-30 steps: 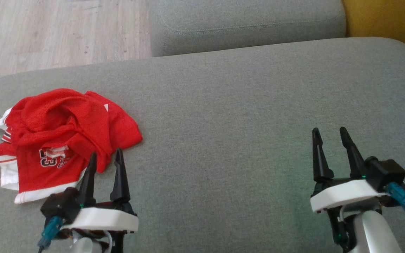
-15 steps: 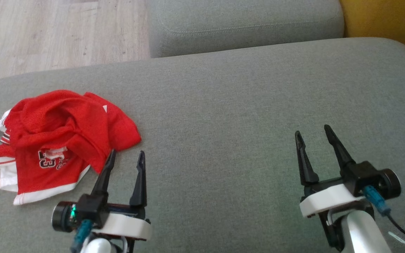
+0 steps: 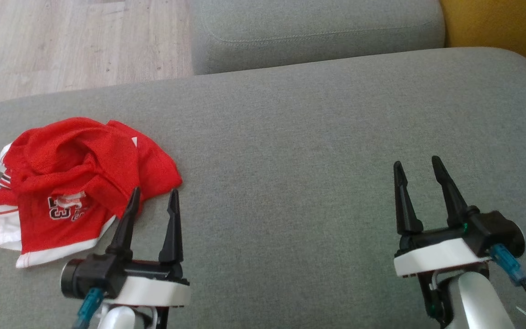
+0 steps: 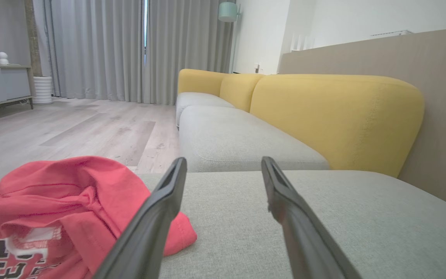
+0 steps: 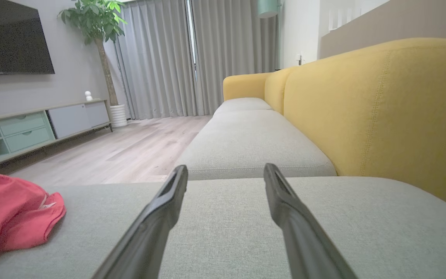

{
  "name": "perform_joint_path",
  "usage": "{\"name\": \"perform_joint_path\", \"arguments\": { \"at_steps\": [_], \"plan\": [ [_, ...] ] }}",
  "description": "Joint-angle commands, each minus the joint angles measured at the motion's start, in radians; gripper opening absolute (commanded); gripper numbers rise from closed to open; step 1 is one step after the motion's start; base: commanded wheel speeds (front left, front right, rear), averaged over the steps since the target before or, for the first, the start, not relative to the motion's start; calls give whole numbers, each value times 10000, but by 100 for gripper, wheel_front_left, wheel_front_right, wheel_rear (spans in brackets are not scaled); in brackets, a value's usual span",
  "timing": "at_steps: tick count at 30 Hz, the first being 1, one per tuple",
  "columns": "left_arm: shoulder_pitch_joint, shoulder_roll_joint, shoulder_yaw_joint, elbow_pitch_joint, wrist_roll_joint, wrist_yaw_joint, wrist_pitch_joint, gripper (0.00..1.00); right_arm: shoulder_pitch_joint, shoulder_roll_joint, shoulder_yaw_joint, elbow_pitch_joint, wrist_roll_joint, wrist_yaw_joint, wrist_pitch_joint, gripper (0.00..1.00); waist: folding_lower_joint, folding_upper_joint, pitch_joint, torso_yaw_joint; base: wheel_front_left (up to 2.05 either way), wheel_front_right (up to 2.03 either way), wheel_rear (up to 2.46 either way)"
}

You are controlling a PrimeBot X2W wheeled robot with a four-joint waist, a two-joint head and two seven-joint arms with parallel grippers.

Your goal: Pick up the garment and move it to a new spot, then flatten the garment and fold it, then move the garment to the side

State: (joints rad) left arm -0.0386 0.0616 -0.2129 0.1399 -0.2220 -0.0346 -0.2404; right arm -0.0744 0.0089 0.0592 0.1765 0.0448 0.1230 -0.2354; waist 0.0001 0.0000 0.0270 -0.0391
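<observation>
Grey sofa cushion (image 3: pixel 290 137) is stretching out beneath both hands. Nearest, the left hand (image 3: pixel 154 190) is hovering with its fingers apart, just beside the right edge of the crumpled red garment (image 3: pixel 62 169), which is lying at the cushion's left end. The right hand (image 3: pixel 416 161) is hovering well apart from it, fingers spread and gripping nothing. Beyond, a second grey cushion (image 3: pixel 313 27), wooden floor (image 3: pixel 62 41) and yellow backrest (image 3: pixel 500 27) are showing.
</observation>
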Motion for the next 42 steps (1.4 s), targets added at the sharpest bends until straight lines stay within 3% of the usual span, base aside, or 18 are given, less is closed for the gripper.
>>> {"name": "perform_joint_path", "arguments": {
  "at_steps": [1,12,26,31,42],
  "plan": [
    [-311,-26,397,-305,84,-41,-138,100,-446,-87,322,-355,-32,76,-187,100,-1,0,-5,-10,0,0,0],
    [-229,-109,487,738,275,-197,-214,100,-380,-89,701,731,1424,77,-264,100,-1,0,-139,-33,0,0,0],
    [-253,-113,466,579,152,-71,-214,100,-476,-89,627,836,1219,77,-264,100,-1,0,-224,101,0,0,0],
    [-260,-113,460,564,92,11,-214,100,-362,-89,603,744,949,77,-264,100,-1,0,-307,537,0,0,0],
    [60,-114,856,696,185,143,-214,100,-46,-89,1206,794,977,77,-264,100,-1,0,-799,2227,0,0,0]
  ]
}}
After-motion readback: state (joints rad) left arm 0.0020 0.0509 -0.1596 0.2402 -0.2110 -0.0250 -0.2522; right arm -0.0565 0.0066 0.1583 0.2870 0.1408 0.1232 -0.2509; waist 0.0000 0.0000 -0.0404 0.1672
